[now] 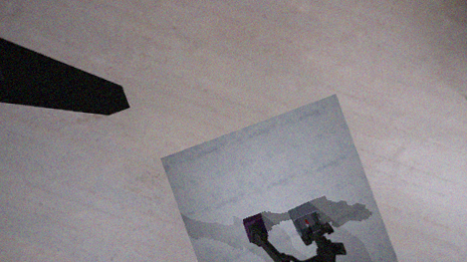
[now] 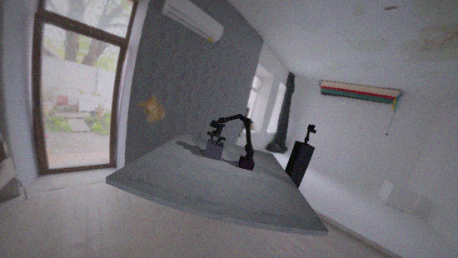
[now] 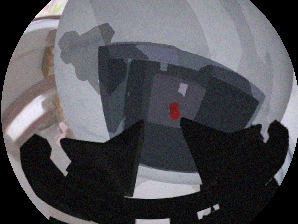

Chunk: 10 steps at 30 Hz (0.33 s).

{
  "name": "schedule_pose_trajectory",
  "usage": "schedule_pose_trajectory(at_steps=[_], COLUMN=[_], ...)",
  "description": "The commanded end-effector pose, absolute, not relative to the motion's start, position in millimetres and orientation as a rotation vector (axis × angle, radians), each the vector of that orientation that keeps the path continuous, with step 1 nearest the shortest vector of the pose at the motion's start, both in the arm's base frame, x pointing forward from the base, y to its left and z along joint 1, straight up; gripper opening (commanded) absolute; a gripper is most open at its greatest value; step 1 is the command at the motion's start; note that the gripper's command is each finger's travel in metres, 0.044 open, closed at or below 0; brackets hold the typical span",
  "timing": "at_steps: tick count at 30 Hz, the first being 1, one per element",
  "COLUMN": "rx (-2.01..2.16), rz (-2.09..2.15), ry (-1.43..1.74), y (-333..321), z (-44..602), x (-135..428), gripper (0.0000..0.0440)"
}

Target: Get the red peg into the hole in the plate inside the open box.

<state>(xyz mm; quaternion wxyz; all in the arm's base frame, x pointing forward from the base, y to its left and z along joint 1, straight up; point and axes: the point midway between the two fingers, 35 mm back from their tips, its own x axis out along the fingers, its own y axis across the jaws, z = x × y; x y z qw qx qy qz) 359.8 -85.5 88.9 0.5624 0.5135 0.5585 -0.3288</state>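
The grey open box stands on the table. In the wrist view its paler bottom plate shows, with a small light patch on it. The red peg is inside the box, over the near part of the plate. It looks short and seen nearly end-on, and I cannot tell how deep it sits in a hole. My gripper is open, above the box, with its dark fingertips apart. The peg is beyond the tips, not held between them.
The grey table carries the box and the arm's dark purple base. The box walls rise around the plate. A black pedestal stands off the table.
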Motion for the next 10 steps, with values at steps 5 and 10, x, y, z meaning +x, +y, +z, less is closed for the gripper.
schedule_pose_trajectory(at_steps=[5, 10], rx=[1.262, 1.287], rz=[-0.705, -0.661], ry=[1.281, 1.253], y=[-94, -100], z=[111, 125], x=[370, 377], gripper=[0.0227, 0.023])
